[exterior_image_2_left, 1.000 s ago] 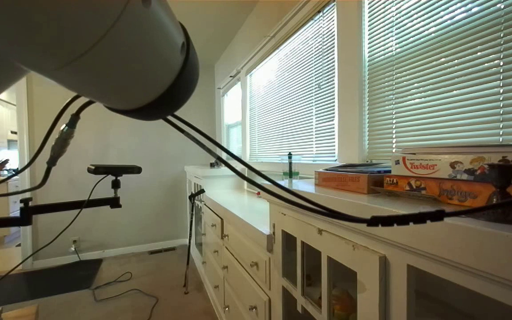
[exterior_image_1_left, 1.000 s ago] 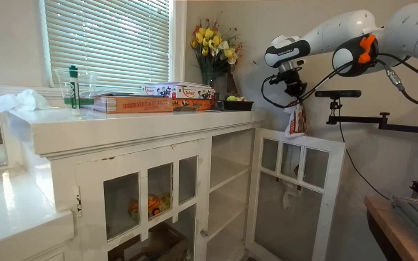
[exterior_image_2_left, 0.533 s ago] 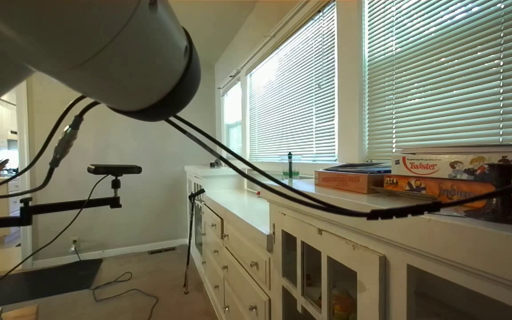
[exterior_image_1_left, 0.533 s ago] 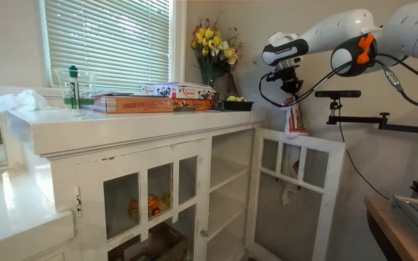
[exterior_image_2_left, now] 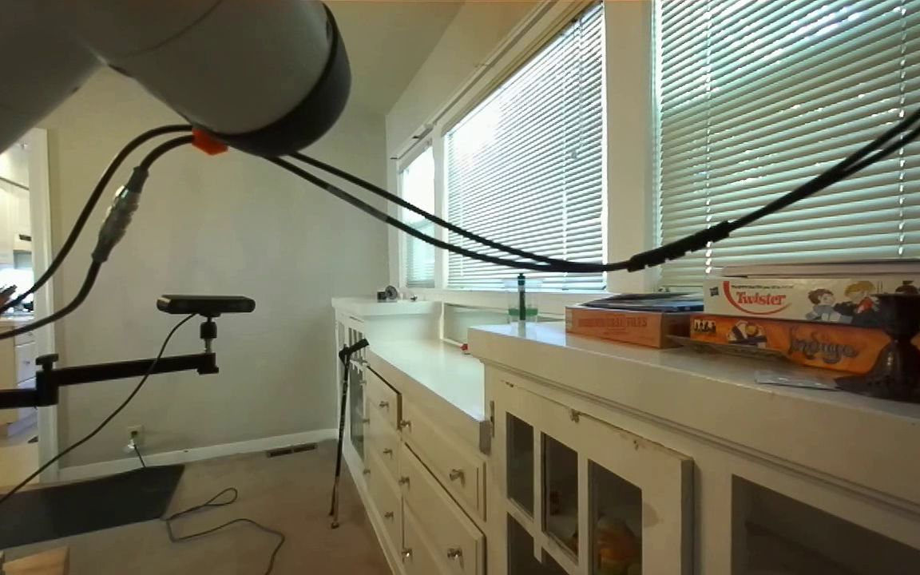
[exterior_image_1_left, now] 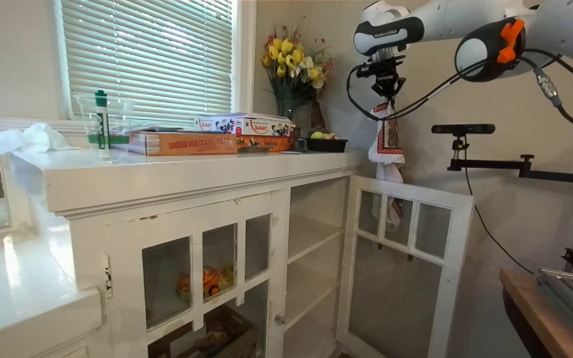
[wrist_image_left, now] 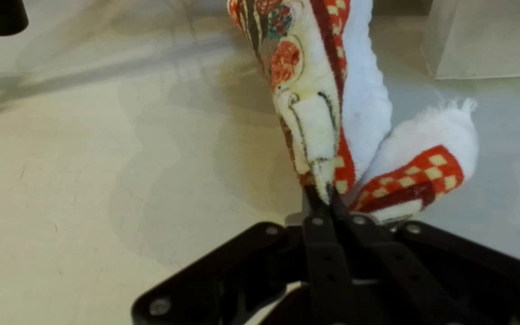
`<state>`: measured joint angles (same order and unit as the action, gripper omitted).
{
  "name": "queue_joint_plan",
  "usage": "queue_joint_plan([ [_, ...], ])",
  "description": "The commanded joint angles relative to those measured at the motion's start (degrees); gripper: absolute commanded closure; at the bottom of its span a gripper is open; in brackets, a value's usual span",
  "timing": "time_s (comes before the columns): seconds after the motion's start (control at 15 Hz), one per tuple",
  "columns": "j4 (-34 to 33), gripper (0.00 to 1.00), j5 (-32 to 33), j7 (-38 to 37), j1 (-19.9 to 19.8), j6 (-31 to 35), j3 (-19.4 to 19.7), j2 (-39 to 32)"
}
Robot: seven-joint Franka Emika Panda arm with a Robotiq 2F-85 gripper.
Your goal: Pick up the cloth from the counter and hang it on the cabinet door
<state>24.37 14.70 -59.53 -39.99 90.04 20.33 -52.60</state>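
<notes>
Note that the black, two-fingered mechanical tool [wrist_image_left: 327, 205] is fully closed and pinches a fold of the soft, cream-white cloth with a red-and-orange checked print [exterior_image_1_left: 387, 149]. The wrist view shows a short end of the cloth projecting to one side of the pinch, so your grip appears to lie near one end; this leaves most of the length free to hang under its own weight as a narrow, bunched strip. In an exterior view, the cloth is off the long, white-painted table with a moulded edge [exterior_image_1_left: 202, 171] and hangs at the white, rectangular, wood-framed cabinet door with glass panes [exterior_image_1_left: 400, 246]; its lower end drops behind the top rail [exterior_image_1_left: 413, 192] and shows through the glass. Whether the fabric touches the rail, you cannot tell. The door stands swung outward, which presents the rail as a hanger. The placement probably serves the drape: with one end beyond the door, you can bring the held end to the near side and let the rail carry the fold. Do not release at this height; the cloth would probably slide down behind the door. The flat, printed cardboard game boxes [exterior_image_1_left: 239, 127] and the black plastic tray [exterior_image_1_left: 326, 144] on the table appear merely stored there and need no handling.
</notes>
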Motion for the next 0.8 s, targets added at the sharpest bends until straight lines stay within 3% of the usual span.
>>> queue_joint_plan([
  [0.0, 1.2, 0.99, -0.9, 1.8, 1.6, -2.4, -0.8, 2.4],
  [0.33, 2.6, 0.99, -0.9, 2.0, 2.8, -12.5, -0.7, 3.3],
  [0.73, 4.5, 0.99, -4.1, 6.9, 1.1, -24.8, -3.2, 2.8],
])
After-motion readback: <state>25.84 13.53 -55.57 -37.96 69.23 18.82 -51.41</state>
